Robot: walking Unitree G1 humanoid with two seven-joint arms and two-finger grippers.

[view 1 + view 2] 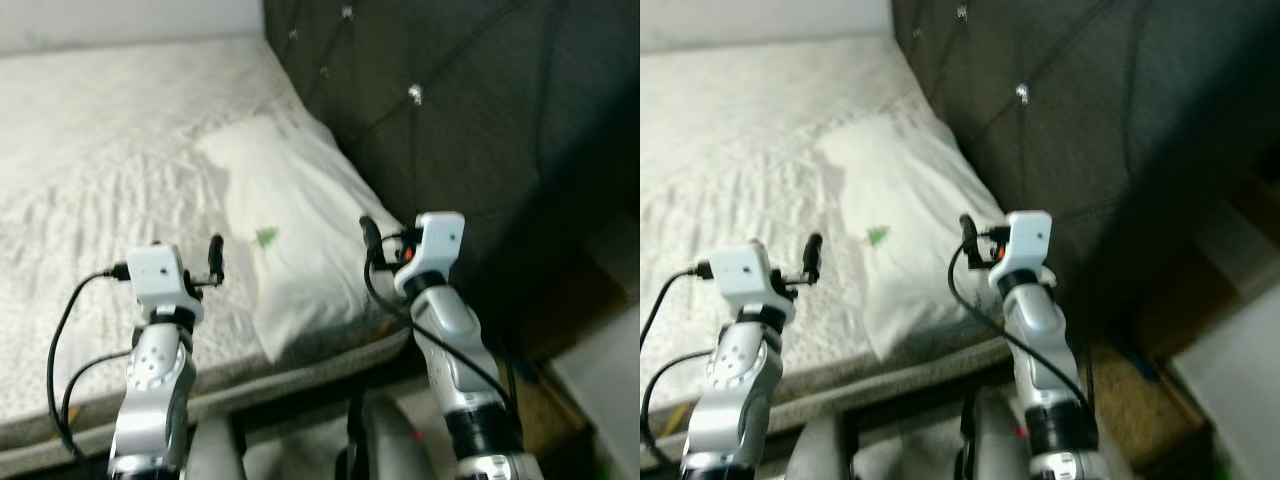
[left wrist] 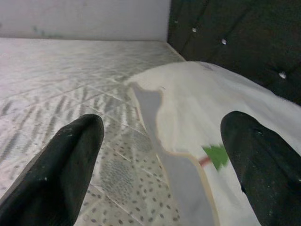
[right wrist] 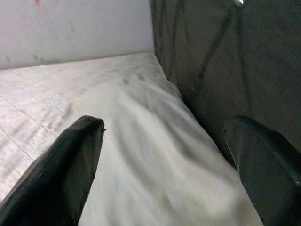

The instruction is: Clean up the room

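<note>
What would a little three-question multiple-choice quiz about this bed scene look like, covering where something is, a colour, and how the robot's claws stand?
1. Where does the pillow lie?
A. on the mattress against the headboard
B. on the floor
C. on a chair

2. What colour is the small mark on the pillow?
A. blue
B. green
C. yellow

3. How are the fingers of the left gripper and the right gripper?
A. both closed on the pillow
B. one closed, one open
C. both open, holding nothing

Answers: 1 A, the pillow sits at the dark padded headboard; 2 B, the mark is green; 3 C, each wrist view shows spread fingers with nothing between them.
</note>
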